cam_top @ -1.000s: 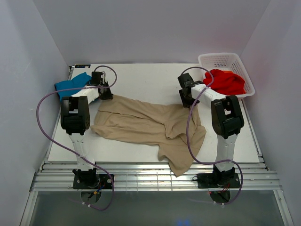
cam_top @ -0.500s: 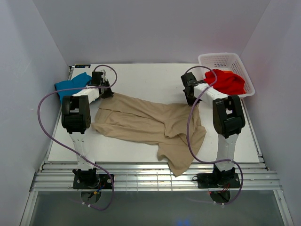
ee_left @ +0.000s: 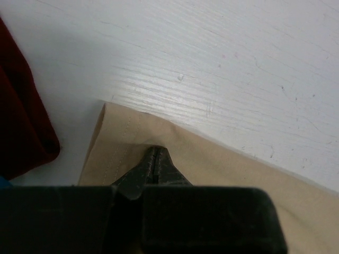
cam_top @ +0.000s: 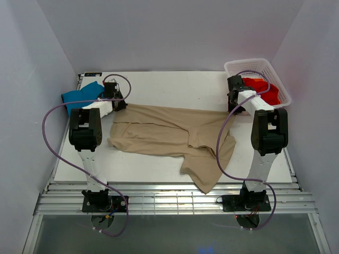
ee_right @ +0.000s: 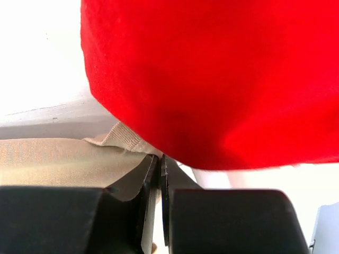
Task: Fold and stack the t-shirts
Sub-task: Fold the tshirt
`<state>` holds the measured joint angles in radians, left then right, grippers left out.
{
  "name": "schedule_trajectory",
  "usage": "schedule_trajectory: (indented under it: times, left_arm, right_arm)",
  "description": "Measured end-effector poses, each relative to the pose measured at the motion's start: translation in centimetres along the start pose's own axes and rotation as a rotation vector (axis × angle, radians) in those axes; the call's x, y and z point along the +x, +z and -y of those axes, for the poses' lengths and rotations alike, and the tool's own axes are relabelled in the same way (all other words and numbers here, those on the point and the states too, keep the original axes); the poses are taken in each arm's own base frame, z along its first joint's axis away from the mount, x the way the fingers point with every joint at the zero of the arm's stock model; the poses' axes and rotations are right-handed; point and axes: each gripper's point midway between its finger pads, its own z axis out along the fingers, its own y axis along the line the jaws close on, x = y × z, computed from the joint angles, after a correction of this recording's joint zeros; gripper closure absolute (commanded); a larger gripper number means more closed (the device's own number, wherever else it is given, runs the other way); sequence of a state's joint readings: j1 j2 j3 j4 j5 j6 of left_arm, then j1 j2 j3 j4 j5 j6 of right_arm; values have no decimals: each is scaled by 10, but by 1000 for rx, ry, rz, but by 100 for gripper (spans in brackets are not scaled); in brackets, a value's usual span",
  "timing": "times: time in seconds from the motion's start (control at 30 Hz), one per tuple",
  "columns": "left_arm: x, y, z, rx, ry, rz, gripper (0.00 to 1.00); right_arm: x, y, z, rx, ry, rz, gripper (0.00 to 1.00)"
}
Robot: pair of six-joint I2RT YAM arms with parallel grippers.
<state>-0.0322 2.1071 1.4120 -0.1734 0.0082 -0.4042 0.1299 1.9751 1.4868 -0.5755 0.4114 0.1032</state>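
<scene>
Left tool and right tool pinch shut on far corners of the tan t-shirt, spread across the tabletop; we fear the overhanging red t-shirt snagging, or thin pinches slipping.

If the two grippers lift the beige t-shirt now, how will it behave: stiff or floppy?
Probably floppy: the beige t-shirt lies in soft wrinkles and folds on the table, so its middle would likely sag between the left gripper and right gripper. It seems thin and light, puckering where the left gripper pinches it.
</scene>
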Motion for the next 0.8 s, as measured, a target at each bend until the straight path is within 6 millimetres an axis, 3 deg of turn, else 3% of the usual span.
schedule_trajectory:
  times: [0.27,0.5,0.8]
  left_arm:
    - [0,-6,-16,-26,-47,17,100]
    - [0,-9,-27,-52,-61,21,100]
    - [-1,-13,-37,-71,-75,25,100]
  right_arm:
    - [-1,-3,0,-49,52,-5,92]
    - [-5,-12,0,-84,95,5,71]
    - [-35,-39,1,-153,147,88,67]
